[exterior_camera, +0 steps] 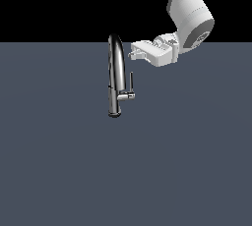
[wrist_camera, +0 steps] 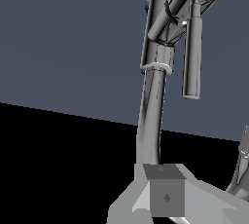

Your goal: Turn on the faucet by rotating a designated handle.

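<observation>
Faucet [exterior_camera: 115, 75] mid-table; our gripper [exterior_camera: 132, 53] above handle [exterior_camera: 131, 81], no contact, positioned to push it; open/closed: can't tell

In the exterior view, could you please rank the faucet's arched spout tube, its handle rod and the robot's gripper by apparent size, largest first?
1. The faucet spout tube: the tallest item, running from base to arch.
2. The gripper: shorter but bulkier; it may sit at a different depth, so this rank is unsure.
3. The handle: a thin, short rod, clearly smallest.

Upright chrome faucet [exterior_camera: 114, 75], handle [exterior_camera: 131, 81] pointing up
</observation>
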